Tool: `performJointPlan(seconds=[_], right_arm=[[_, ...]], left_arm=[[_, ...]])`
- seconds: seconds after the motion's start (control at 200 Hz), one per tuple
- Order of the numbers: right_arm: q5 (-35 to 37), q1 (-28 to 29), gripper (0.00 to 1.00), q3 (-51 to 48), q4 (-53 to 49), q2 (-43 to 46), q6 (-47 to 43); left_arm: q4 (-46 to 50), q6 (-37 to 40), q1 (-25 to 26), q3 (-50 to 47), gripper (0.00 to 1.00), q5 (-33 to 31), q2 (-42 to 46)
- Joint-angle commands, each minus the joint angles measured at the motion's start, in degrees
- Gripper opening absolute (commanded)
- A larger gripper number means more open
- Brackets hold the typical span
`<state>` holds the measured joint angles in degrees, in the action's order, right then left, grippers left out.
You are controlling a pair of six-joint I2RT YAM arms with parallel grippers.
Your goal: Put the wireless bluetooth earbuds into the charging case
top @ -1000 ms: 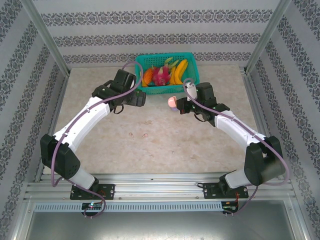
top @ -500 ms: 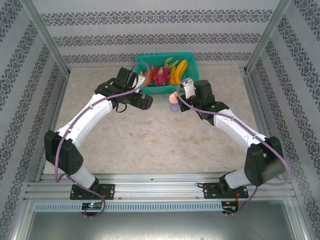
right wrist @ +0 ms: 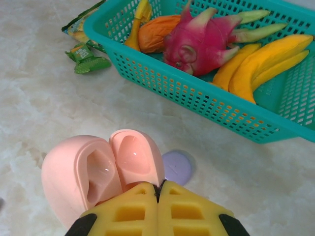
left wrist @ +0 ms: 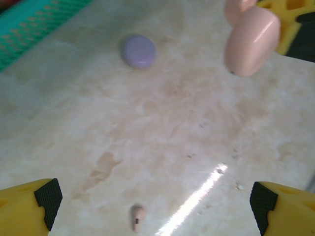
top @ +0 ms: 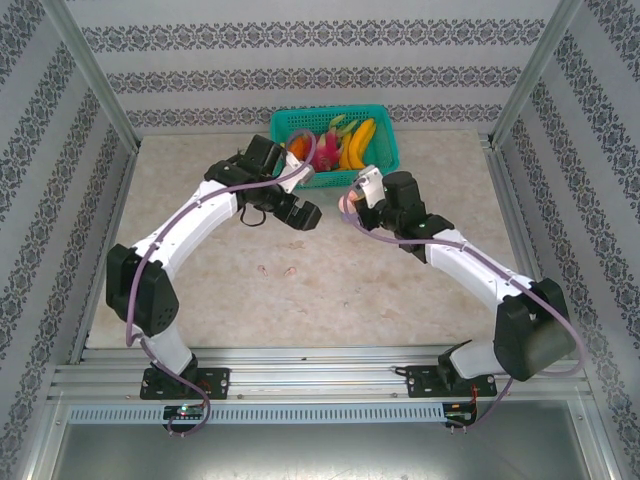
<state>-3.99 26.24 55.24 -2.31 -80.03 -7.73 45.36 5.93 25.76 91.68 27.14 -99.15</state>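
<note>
My right gripper (right wrist: 158,189) is shut on the edge of an open pale pink charging case (right wrist: 103,169), held above the table; both its hollows look empty. The same case (left wrist: 252,39) shows at the upper right of the left wrist view. A closed lilac round case (right wrist: 176,166) lies on the table just beyond it, also the lilac case (left wrist: 139,50). My left gripper (left wrist: 155,199) hangs open over the table with nothing between its fingers. One tiny pink earbud (left wrist: 137,218) lies below it. Two small pink earbuds (top: 262,268) (top: 291,270) lie mid-table, nearer than both grippers (top: 305,215) (top: 350,203).
A teal basket (right wrist: 206,98) with a dragon fruit, bananas and other fruit stands at the back of the table (top: 450,170). Green snack packets (right wrist: 88,59) lie at its left end. Patterned walls and metal posts (top: 90,75) close in the sides.
My left gripper has swung right and nearer, toward the middle of the table, still open. The right wrist has shifted slightly with the pink case still held.
</note>
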Motion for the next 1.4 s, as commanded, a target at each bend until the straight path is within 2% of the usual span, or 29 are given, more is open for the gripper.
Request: performJointPlan(seconds=[0.0,0.225,0.49,0.794,1.394], right_arm=[[4.4,3.2,0.0,-1.4,3.3,2.5,-4.5],[9.1,7.8,0.0,-4.1,3.7,3.4,-8.6],[6.8,9.2,0.0,-7.7,3.9,4.9,-7.0],[2.7,9.7,0.0,-8.8,3.7,7.0,-3.2],[-1.8,9.8,0.0,-8.2,5.5,5.5,1.0]], left_arm=[[6.1,4.7,-0.6,2.2,1.0,10.7,-2.0],[9.9,7.8,-0.6,2.8,0.98,17.3,-4.5],[14.8,10.7,-0.5,5.3,0.88,20.3,-8.2],[13.1,10.4,-0.4,5.1,0.8,23.0,-9.5],[8.1,7.9,0.3,4.5,0.62,25.6,-10.7]])
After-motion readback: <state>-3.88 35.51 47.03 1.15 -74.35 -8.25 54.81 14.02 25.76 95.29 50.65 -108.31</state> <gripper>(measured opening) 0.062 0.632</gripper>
